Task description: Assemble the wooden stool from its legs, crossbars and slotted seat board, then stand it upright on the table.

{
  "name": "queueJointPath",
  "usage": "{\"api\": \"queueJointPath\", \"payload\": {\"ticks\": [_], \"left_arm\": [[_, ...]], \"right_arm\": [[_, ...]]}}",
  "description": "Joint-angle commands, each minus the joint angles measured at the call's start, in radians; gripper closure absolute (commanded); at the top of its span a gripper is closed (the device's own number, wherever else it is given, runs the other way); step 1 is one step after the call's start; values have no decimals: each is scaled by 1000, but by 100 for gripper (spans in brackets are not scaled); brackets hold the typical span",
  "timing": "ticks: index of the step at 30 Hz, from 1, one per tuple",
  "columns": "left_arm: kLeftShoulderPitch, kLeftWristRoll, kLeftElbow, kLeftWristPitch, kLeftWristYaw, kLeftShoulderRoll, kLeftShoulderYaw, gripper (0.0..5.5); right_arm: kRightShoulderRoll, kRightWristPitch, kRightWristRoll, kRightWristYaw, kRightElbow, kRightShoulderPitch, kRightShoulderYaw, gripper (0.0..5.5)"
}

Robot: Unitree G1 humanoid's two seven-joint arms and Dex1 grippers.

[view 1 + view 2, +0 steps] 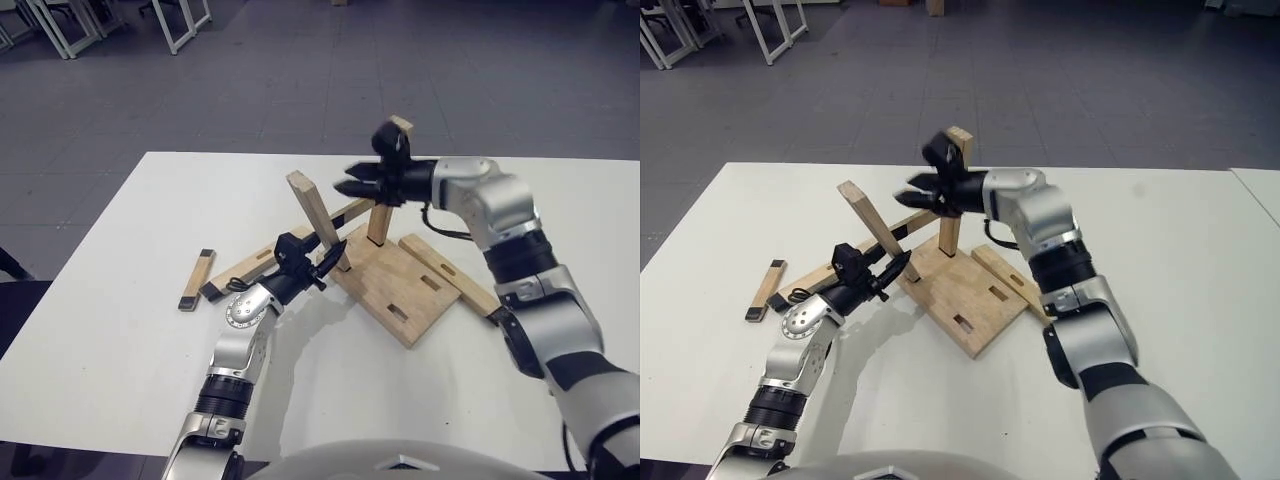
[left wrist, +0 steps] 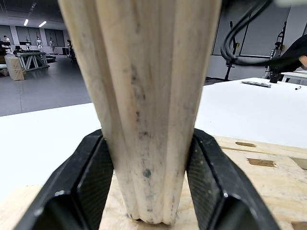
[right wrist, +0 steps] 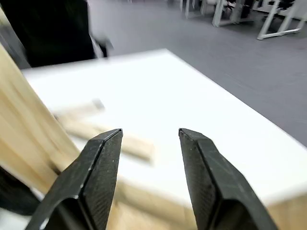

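The slotted seat board (image 1: 405, 290) lies flat on the white table (image 1: 120, 340). One wooden leg (image 1: 381, 218) stands upright in the board's far corner. A second leg (image 1: 312, 208) leans tilted at the board's left edge, foot on the board. My left gripper (image 1: 332, 256) is shut on this tilted leg (image 2: 144, 96) near its lower end, with black fingers (image 2: 88, 184) pressed on both sides. My right gripper (image 1: 350, 180) hovers open beside the upright leg at mid height, pointing left, nothing between its fingers (image 3: 103, 167).
A loose leg (image 1: 452, 272) lies along the board's right side. Another long piece (image 1: 245, 268) lies left of the board, and a short dark-tipped crossbar (image 1: 196, 278) lies farther left. One more piece (image 1: 350, 212) rests behind the board.
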Motion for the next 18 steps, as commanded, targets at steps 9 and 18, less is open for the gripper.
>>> {"api": "queueJointPath", "payload": {"ticks": [9, 18], "left_arm": [[19, 40, -18, 64, 35, 12, -9, 341], [-26, 45, 19, 73, 19, 4, -27, 341]], "right_arm": [[-81, -736, -314, -234, -145, 36, -5, 334], [-54, -1029, -506, -158, 238, 0, 155, 334]]}}
